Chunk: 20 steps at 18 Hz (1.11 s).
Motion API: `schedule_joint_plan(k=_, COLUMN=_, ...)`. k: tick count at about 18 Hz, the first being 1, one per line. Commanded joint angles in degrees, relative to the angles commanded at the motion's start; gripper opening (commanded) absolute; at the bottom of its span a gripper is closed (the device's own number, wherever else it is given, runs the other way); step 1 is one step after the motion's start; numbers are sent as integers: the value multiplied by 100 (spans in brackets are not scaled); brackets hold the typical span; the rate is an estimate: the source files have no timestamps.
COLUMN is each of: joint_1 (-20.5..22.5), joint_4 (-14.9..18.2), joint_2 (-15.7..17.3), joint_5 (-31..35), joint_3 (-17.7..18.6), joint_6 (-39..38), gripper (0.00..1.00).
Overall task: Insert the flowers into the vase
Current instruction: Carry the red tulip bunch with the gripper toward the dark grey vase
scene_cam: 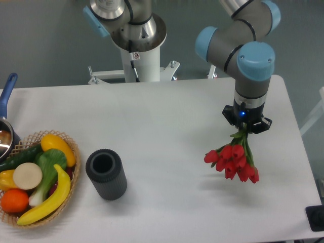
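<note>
Now the gripper (246, 128), seemingly pinching the flowers (233, 161) by their stems, should carry them left over the vase (105, 173), blooms hanging.

Flowers (233, 160), bunch of red tulip heads on short green stems, hanging heads-down and slightly tilted, raised above the right side of the table (167, 131), vase (106, 173), dark ribbed cylinder, upright, round mouth open, well apart at left-centre
</note>
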<state>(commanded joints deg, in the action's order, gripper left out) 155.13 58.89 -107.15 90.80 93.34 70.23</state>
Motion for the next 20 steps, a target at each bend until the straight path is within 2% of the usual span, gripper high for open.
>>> schedule_joint_plan(k=4, joint_1=-167, joint_4=35, joint_2=369, joint_5=-150, joint_3=0, joint_6=-404, gripper=0)
schedule_joint_plan(k=7, joint_1=-246, joint_4=35, joint_2=659, joint_5=-650, joint_3=-35, joint_6=-668, gripper=0)
schedule_joint_plan(k=10, joint_1=-588, joint_4=-43, joint_2=791, joint_5=-1072, joint_3=-44, joint_6=-816, gripper=0)
schedule_joint_plan(k=13, joint_1=-896, joint_4=-79, joint_2=862, joint_5=-1327, joint_3=-210, joint_6=-1476, gripper=0)
schedule_joint_plan(k=15, joint_1=-1055, joint_4=-385, joint_2=862, joint_5=-1704, joint_3=-281, joint_6=-1625, gripper=0)
schedule_joint_plan(k=18, joint_1=-1134, joint_4=-947, joint_2=792, joint_5=-2381, joint_3=-281, joint_6=-2249, gripper=0)
schedule_joint_plan(k=20, joint_1=-1397, joint_4=-1177, joint_2=608, joint_5=-2855, joint_3=-325, joint_6=-2329, gripper=0)
